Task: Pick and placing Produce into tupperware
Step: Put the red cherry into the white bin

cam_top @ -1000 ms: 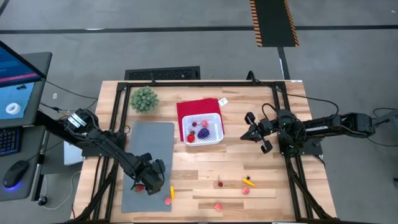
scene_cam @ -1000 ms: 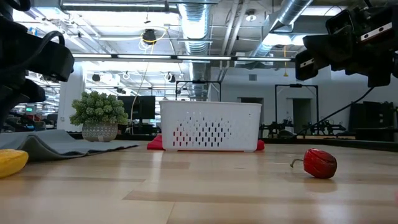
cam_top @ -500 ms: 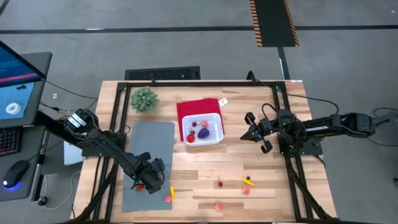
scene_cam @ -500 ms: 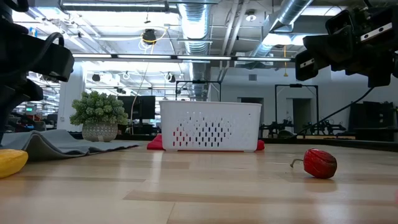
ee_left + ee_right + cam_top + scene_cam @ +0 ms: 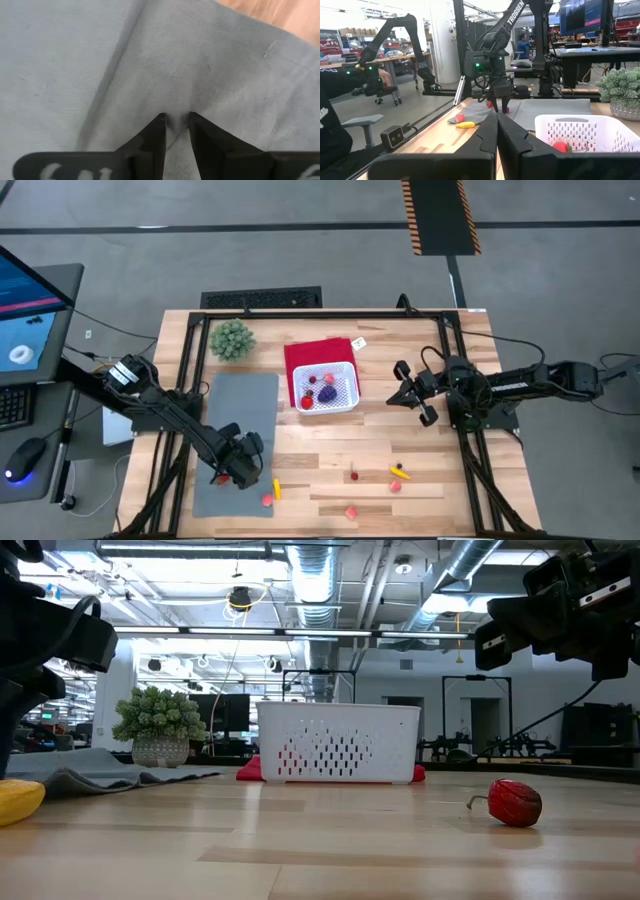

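The white latticed tupperware stands on a red cloth and holds red, pink and purple produce. Loose produce lies along the table's near side: red, yellow, pink, and a red piece with a yellow one by the grey mat. My left gripper points down over the mat's near right corner, opening. My right gripper hangs level and shut, right of the tupperware, holding nothing. My left gripper holds its two fingertips slightly apart just over the grey mat, near the mat's near right corner. The fingers come from above, pointing down. The cloth runs up to them in a ridge, while the rest of the mat lies on the table.
A green bushy plant in a pot stands at the far left, beyond the mat. A red pepper and a yellow piece lie close to the low camera. Bare wood stretches between the mat and the loose produce.
The hump of grey mat that stood raised under my left gripper has sunk lower toward the table, and the mat's near right edge has drawn a little toward the table's left. Both arms have stayed where they were.
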`<action>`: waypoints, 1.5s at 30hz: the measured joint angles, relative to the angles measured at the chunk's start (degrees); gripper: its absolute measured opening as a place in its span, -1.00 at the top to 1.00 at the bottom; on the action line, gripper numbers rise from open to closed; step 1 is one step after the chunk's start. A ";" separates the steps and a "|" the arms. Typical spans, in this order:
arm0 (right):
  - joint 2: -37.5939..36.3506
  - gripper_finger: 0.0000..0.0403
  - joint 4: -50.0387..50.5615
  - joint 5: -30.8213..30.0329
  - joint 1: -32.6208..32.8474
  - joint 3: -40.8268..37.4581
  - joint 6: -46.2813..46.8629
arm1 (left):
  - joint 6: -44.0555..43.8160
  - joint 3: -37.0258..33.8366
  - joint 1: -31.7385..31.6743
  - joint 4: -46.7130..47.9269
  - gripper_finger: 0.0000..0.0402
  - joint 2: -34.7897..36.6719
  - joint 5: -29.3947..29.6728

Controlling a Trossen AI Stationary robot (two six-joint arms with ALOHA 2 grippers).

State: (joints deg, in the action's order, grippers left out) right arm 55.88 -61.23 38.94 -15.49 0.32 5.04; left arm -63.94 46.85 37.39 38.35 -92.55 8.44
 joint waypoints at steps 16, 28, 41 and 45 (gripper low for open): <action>0.00 0.86 0.96 0.00 0.02 0.00 0.00 | 5.27 -0.04 -0.90 -1.73 0.06 -0.04 -0.83; 0.00 0.86 0.96 0.00 0.01 0.00 0.00 | 11.65 4.85 -0.87 6.52 0.24 -0.09 0.53; 0.00 0.84 2.25 0.00 0.02 0.00 0.00 | 12.85 6.08 -0.68 11.08 0.32 -0.09 -1.68; 0.00 0.86 2.26 0.00 0.02 0.00 0.00 | 13.64 6.08 -0.68 8.41 0.32 -0.09 -1.66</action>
State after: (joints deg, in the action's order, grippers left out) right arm 55.88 -58.97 38.94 -15.46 0.32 5.04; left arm -50.30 52.93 36.71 46.76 -92.64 6.78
